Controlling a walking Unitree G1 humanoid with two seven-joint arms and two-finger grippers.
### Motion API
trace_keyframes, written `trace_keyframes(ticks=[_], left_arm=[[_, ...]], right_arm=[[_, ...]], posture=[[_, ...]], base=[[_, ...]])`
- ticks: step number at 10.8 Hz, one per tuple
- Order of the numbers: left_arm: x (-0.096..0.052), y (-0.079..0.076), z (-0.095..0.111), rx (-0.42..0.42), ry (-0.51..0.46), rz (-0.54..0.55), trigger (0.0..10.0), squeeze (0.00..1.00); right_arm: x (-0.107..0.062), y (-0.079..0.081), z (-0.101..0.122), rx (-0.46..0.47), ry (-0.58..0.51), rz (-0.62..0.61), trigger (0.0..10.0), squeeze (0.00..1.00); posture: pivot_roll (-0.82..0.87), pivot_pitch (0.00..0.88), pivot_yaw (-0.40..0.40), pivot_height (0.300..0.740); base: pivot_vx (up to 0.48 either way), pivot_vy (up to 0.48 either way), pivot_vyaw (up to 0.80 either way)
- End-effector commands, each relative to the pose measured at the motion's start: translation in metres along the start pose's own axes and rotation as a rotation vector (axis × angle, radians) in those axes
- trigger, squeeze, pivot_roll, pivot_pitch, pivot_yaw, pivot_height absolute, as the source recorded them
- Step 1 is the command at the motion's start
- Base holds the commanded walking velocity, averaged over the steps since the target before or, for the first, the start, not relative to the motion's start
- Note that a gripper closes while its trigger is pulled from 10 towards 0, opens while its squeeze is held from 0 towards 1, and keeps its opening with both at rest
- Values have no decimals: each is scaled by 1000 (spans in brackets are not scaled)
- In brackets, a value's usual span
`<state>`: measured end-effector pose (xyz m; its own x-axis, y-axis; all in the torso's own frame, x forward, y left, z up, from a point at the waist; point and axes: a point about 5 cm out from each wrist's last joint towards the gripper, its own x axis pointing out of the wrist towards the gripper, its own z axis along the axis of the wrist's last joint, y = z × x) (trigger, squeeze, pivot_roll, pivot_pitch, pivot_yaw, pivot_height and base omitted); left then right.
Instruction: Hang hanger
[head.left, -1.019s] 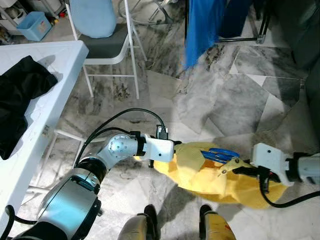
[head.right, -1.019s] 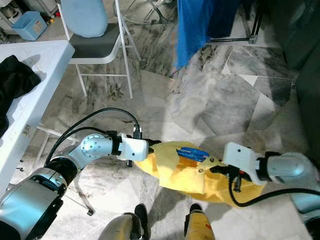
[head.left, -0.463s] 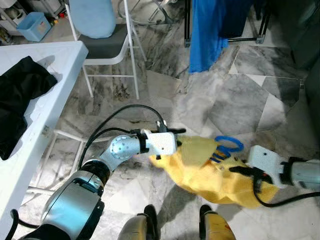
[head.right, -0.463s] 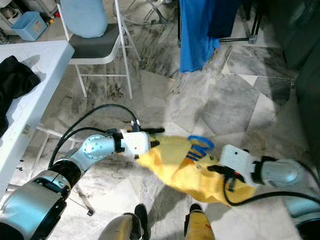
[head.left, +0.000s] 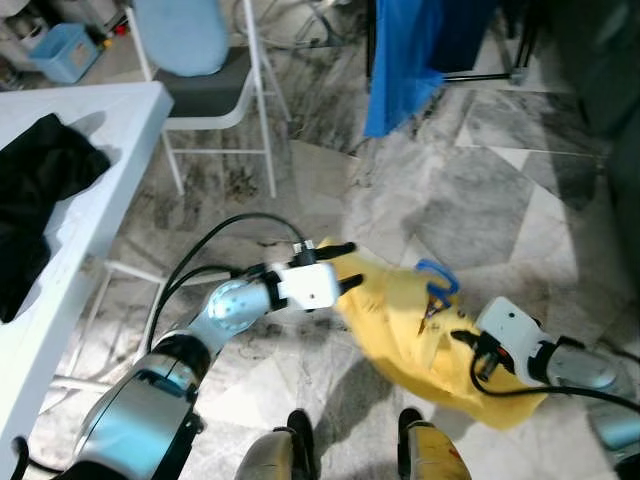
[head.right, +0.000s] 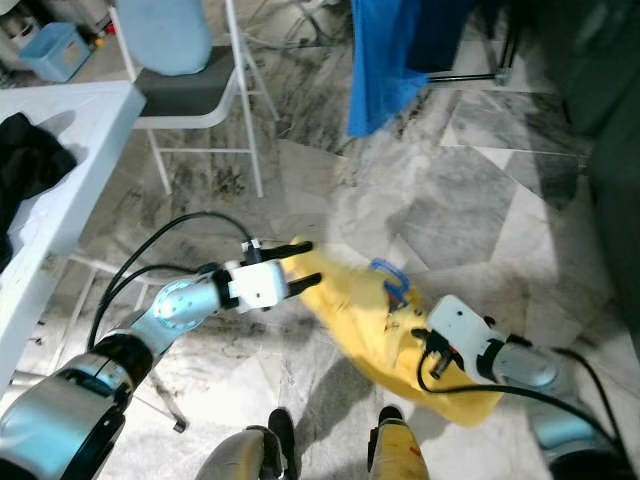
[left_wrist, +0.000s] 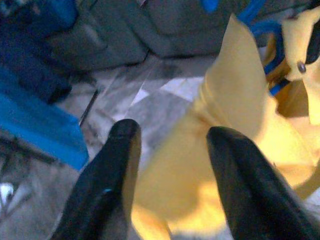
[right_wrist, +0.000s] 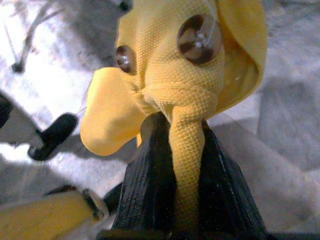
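The right gripper (right_wrist: 172, 165) pinches a fold of the yellow shirt (head.left: 410, 320) between its fingers, holding it above the floor; the blue hanger (head.left: 437, 277) sits inside the collar. The left gripper (left_wrist: 172, 150), fingers spread, straddles the cloth's edge, having just let go of it

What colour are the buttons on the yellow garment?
Brown, on the yellow garment pinched by the right gripper; clearest in the right wrist view.
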<state>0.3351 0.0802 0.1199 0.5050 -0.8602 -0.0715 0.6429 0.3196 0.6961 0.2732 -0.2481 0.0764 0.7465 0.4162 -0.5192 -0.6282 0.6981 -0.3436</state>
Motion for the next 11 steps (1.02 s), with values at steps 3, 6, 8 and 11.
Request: trace_keyframes(ticks=[3, 6, 8, 11], left_arm=[[-27, -25, -48, -441, 277, 291, 10000, 1000], [-40, -61, -69, -720, 452, 501, 10000, 1000], [-58, -77, -85, -861, 634, 655, 10000, 1000], [-70, -94, -92, -910, 718, 603, 10000, 0]], right_arm=[[13, 25, -21, 242, 3, -238, 0, 0], [23, 39, -37, 534, -3, -462, 0, 0], [36, 51, -40, 643, 6, -520, 10000, 0], [53, 69, -32, 676, -19, -477, 10000, 0]], posture=[[-262, 263, 167, 740], [-262, 230, 145, 740], [-253, 189, 125, 740], [-229, 150, 98, 740]], base=[[0, 0, 0], [0, 0, 0], [0, 0, 0], [0, 0, 0]])
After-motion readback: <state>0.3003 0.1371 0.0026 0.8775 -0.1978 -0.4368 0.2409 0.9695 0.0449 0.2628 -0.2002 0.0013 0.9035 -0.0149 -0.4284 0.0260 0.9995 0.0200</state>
